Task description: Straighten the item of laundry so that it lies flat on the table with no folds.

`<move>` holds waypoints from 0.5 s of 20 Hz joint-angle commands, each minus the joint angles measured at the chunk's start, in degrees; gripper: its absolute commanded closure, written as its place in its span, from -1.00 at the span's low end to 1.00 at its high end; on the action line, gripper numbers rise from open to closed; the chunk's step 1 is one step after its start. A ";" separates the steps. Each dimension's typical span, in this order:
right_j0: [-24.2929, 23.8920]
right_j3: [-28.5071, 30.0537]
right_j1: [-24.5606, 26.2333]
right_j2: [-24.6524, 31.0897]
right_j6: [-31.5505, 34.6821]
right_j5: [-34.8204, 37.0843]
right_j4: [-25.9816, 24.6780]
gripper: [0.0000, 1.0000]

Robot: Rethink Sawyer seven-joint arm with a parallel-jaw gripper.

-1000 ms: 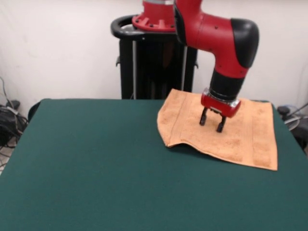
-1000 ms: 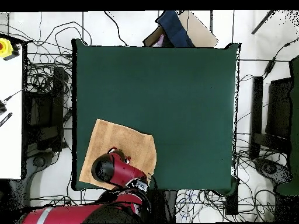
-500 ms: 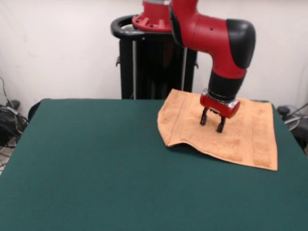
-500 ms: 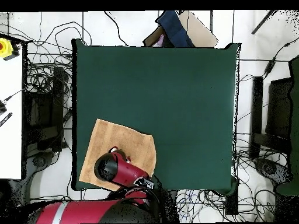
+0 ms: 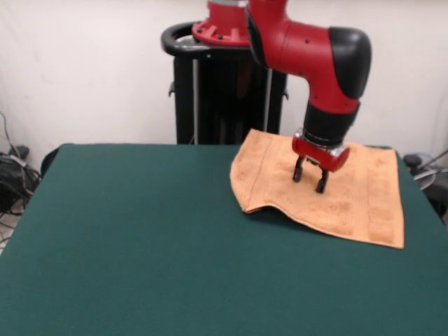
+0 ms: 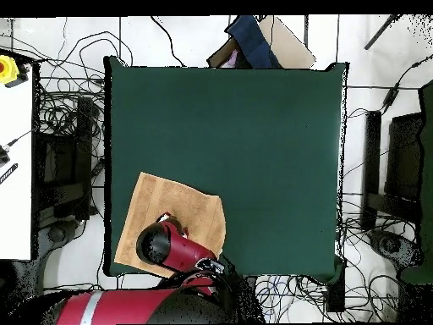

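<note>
The green table [image 5: 140, 245] is seen bare across its near part; further back, toward the front view's right, the orange towel [image 5: 357, 206] is spread, its left edge lifted in 1 fold; above its middle the gripper [image 5: 311, 180] is held with its 2 fingers parted and nothing between them; behind it the red arm [image 5: 315, 56] is seen.

I see even, soft room light, no glare; the towel [image 5: 329, 189] casts a thin shadow on the table [image 5: 140, 245].
</note>
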 commanded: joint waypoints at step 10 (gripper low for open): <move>3.70 -12.16 10.94 22.09 30.16 -6.28 10.93 -1.00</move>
